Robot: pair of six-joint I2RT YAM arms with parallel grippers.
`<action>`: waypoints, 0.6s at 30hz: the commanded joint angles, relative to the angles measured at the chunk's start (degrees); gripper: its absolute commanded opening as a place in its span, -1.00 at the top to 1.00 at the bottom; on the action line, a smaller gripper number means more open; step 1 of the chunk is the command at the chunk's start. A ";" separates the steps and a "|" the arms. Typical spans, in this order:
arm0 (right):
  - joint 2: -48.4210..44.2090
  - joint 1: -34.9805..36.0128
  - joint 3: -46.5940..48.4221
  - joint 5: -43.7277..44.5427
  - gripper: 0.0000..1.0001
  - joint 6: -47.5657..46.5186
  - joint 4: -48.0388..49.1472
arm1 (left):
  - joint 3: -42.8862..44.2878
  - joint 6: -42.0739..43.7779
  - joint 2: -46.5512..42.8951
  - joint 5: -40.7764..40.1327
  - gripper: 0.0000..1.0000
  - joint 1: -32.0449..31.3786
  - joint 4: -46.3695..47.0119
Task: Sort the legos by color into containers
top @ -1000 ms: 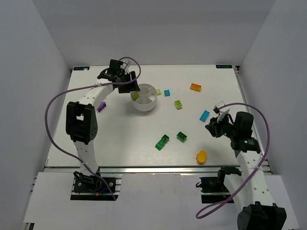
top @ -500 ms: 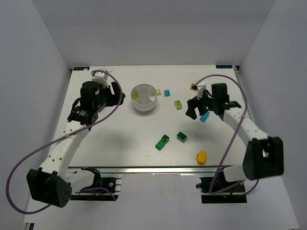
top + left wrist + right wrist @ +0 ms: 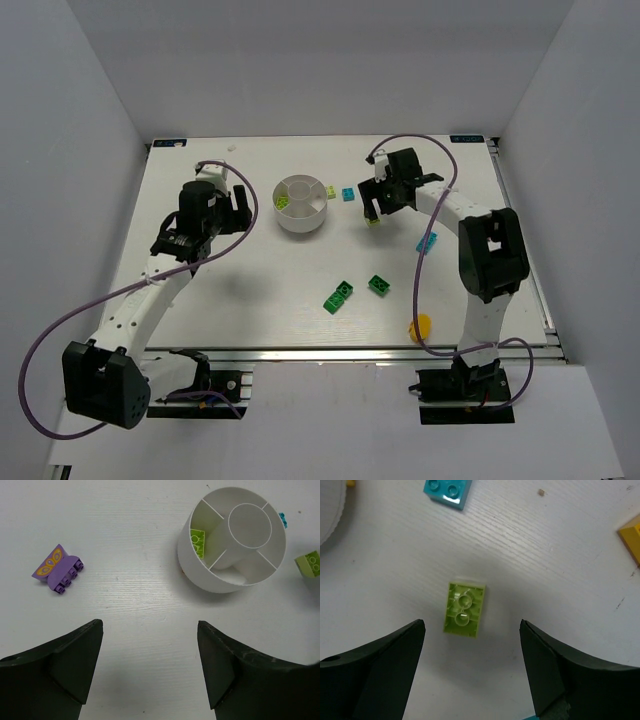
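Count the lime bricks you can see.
3 lime bricks: first inside the dish, second just right of it, third under the open right gripper. More may be hidden.

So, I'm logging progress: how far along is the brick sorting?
Barely begun. Done: one lime brick lies in a section of the white dish. In hand: nothing gripped; the right claw hangs open over an upside-down lime brick, the left claw is open near a purple brick. Left: those two and every other brick on the table, cyan bricks and green bricks included.
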 commanded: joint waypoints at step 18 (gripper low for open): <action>9.45 1.50 6.55 4.57 -0.23 1.55 -0.94 | -0.06 0.54 -2.78 -0.57 -0.72 0.11 1.58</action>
